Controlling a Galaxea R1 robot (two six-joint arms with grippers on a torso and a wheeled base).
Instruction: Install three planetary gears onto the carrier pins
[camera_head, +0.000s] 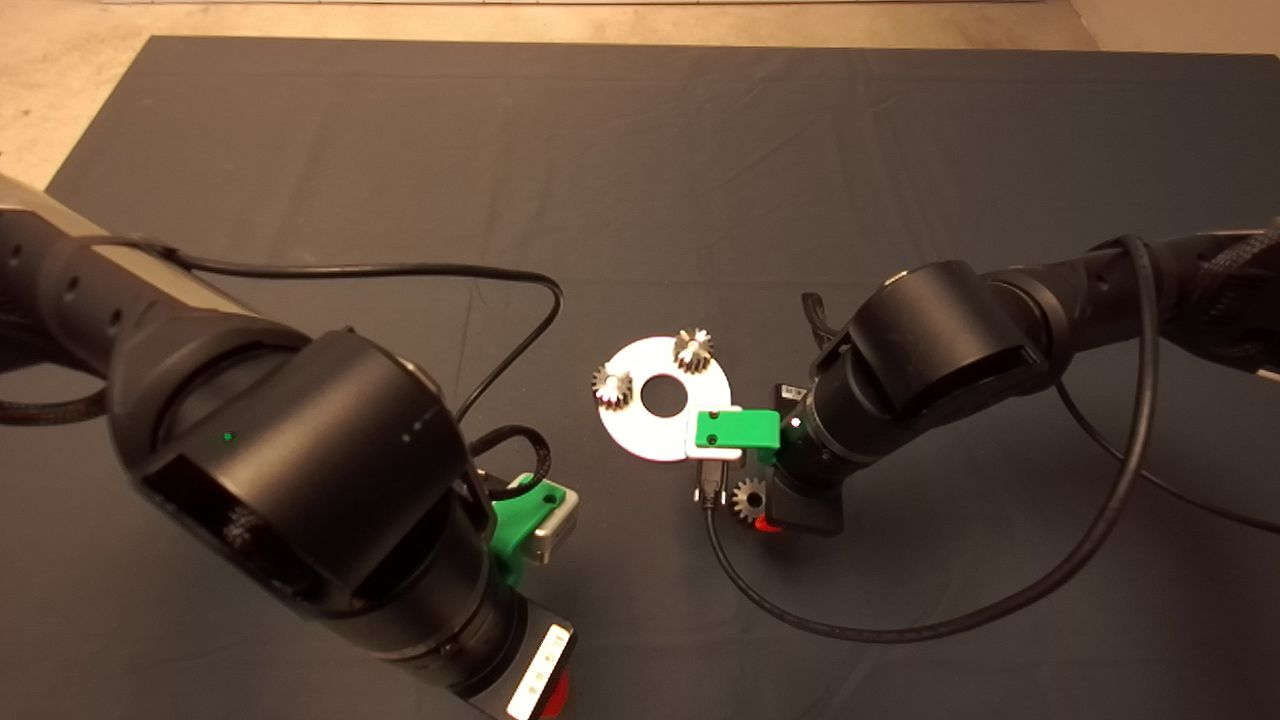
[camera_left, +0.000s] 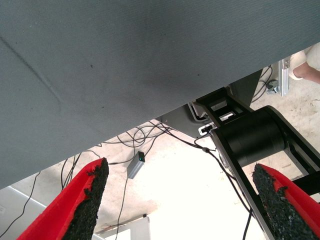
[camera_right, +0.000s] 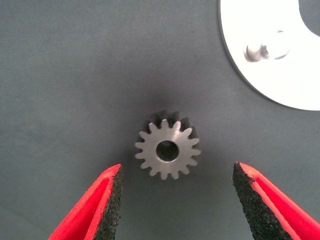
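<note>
Loose gear: you see silvery teeth, round centre hole, flat on mat beside the disc.
Right tool: open, above that gear.
Left tool: open, empty, away from the disc.

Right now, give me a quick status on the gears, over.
Right hand open above the third gear, which lies flat on the mat. Two gears on the disc; one pin bare. Left hand open, idle at mat edge. Nothing blocking.
</note>
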